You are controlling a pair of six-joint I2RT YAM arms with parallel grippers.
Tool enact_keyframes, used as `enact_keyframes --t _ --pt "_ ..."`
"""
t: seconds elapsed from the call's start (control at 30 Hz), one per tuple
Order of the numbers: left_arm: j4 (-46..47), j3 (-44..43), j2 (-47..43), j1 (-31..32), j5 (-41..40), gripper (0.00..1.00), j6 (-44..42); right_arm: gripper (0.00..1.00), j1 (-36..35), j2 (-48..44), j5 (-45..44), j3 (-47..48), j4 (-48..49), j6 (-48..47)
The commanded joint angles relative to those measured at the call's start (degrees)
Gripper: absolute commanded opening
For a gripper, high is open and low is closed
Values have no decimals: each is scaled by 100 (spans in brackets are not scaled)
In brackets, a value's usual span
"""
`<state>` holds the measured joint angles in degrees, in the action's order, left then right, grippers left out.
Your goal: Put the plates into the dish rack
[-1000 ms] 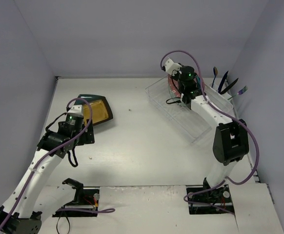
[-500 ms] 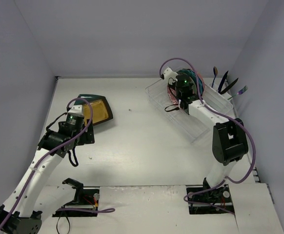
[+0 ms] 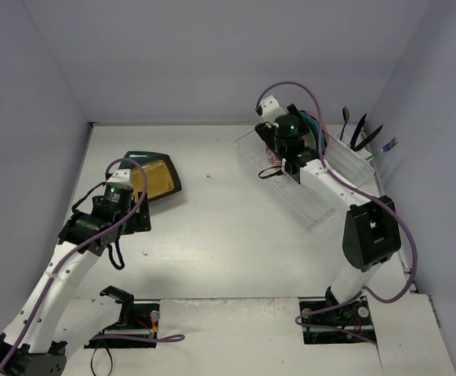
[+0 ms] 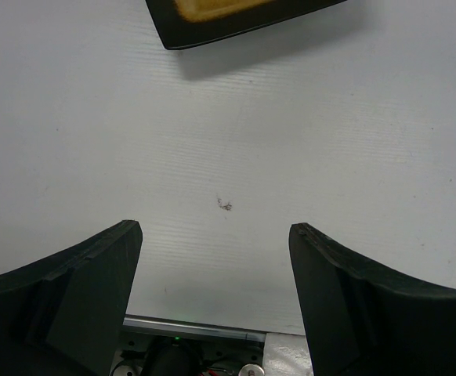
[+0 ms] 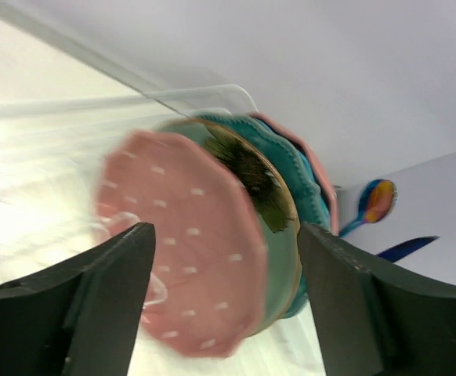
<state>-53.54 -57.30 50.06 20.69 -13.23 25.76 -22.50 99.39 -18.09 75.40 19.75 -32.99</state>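
My right gripper (image 3: 269, 145) hangs over the left end of the clear dish rack (image 3: 322, 196), open. Between its spread fingers, in the right wrist view, a pink dotted plate (image 5: 185, 243) stands blurred, leaning on a mint plate with a dark flower (image 5: 279, 227). Behind these stands a teal-blue plate (image 5: 302, 172), and a pink rim (image 5: 326, 184) shows behind that one. On the left, a squarish mustard-yellow plate (image 3: 159, 178) lies on a dark teal one (image 3: 143, 157). My left gripper (image 3: 138, 213) is open just in front of them, over bare table (image 4: 228, 141).
Several spoons (image 3: 361, 129) stand at the rack's far right end, near the right wall. The rack's clear wall (image 5: 95, 110) crosses the right wrist view. Side walls close the table on the left and right.
My right gripper has opened and let go of the pink dotted plate inside the rack, after shifting a little left. The left arm has not moved.
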Motion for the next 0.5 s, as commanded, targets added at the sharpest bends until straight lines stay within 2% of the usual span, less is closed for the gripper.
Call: enact_keyframes --t 0.0,0.07,0.1,0.17,0.2,0.3,0.33,0.47 --pt "125 -115 -58 32 -109 76 79 75 -421 -789 -353 511 39 1517" --pt "98 -89 -93 23 -118 76 78 79 -692 -895 -231 590 -365 2258" --pt "89 -89 -137 23 -127 76 78 80 -781 -974 -126 643 -514 3176" --pt "72 -54 -181 23 -109 76 70 82 -974 -1018 515 626 -814 4191" --pt "63 -53 -216 23 -109 76 61 82 -1028 -992 778 512 -841 5144" --pt "1 -88 -269 23 -83 76 52 86 -1317 -704 1648 275 -692 6624" --pt "-42 -115 -278 23 -65 76 52 92 -1396 -563 1816 283 -552 6848" --pt "-121 -220 -392 23 -39 76 43 95 -1775 210 2309 642 -437 7377"
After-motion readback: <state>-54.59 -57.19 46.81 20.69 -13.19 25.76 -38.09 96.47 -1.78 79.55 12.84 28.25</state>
